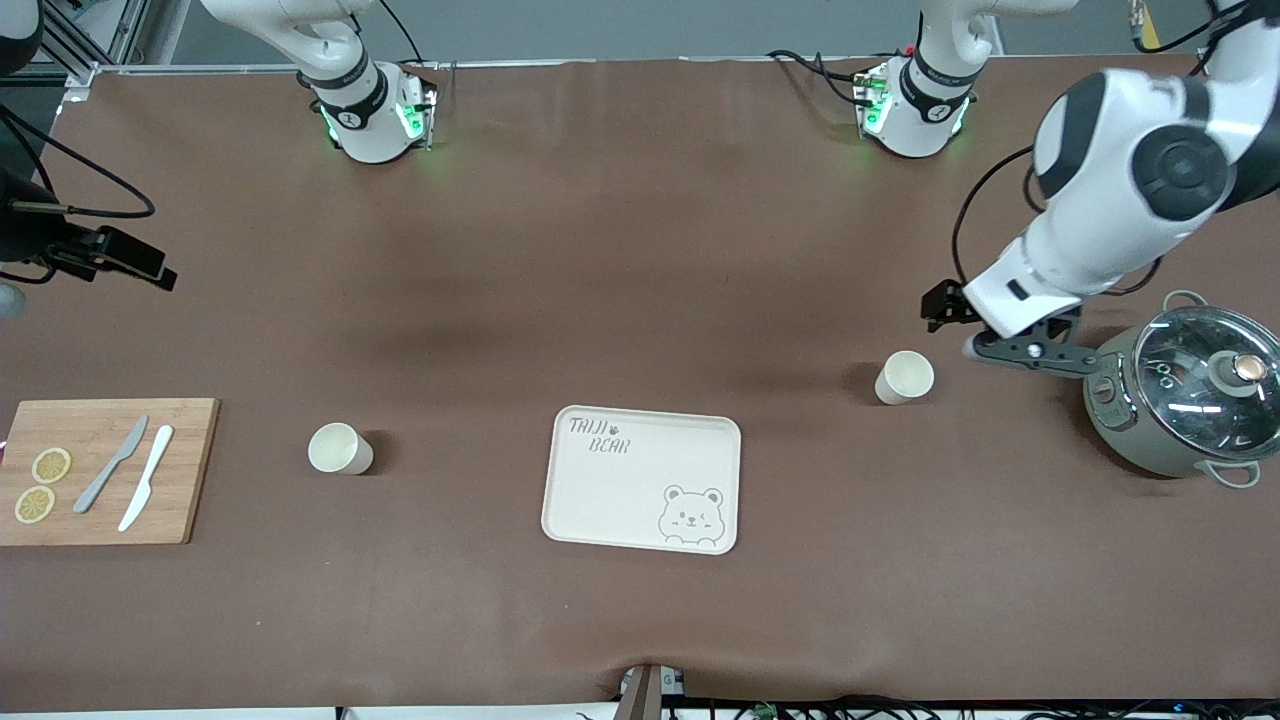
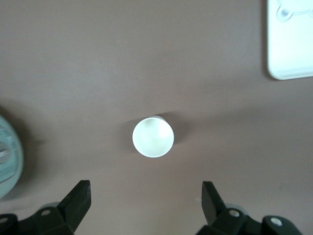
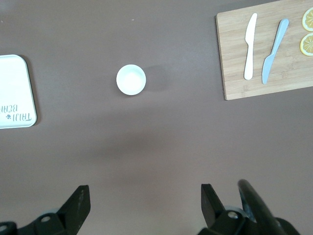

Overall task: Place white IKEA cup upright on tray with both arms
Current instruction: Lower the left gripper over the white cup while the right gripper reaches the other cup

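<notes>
Two white cups stand with their mouths up on the brown table. One cup (image 1: 904,377) (image 2: 153,136) is toward the left arm's end, the other cup (image 1: 340,448) (image 3: 131,79) toward the right arm's end. Between them, a little nearer the front camera, lies the cream tray (image 1: 640,480) (image 2: 289,58) (image 3: 14,93), with nothing on it. My left gripper (image 1: 1000,350) (image 2: 146,188) hangs open high above the table, apart from the first cup. High over the table, my right gripper (image 3: 145,192) is open and holds nothing.
A grey pot with a glass lid (image 1: 1190,400) (image 2: 7,156) stands close to the left gripper, at that end of the table. A wooden cutting board (image 1: 100,470) (image 3: 264,49) with two knives and lemon slices lies at the right arm's end.
</notes>
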`<move>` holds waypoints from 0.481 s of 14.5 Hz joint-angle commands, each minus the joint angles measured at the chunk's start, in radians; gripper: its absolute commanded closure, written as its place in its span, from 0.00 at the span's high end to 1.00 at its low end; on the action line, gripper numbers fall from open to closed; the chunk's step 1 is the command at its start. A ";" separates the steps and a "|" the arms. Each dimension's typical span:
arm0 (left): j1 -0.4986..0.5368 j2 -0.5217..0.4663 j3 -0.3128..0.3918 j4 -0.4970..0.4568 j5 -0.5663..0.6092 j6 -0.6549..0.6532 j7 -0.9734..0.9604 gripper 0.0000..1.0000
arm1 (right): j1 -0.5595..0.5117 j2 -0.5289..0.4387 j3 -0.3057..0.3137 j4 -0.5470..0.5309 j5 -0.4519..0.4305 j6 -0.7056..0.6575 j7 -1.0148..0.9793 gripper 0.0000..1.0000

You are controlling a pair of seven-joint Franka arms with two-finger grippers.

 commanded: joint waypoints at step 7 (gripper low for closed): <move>0.099 0.008 -0.005 -0.329 -0.006 0.413 0.146 1.00 | 0.021 0.022 -0.002 0.001 -0.007 0.002 0.011 1.00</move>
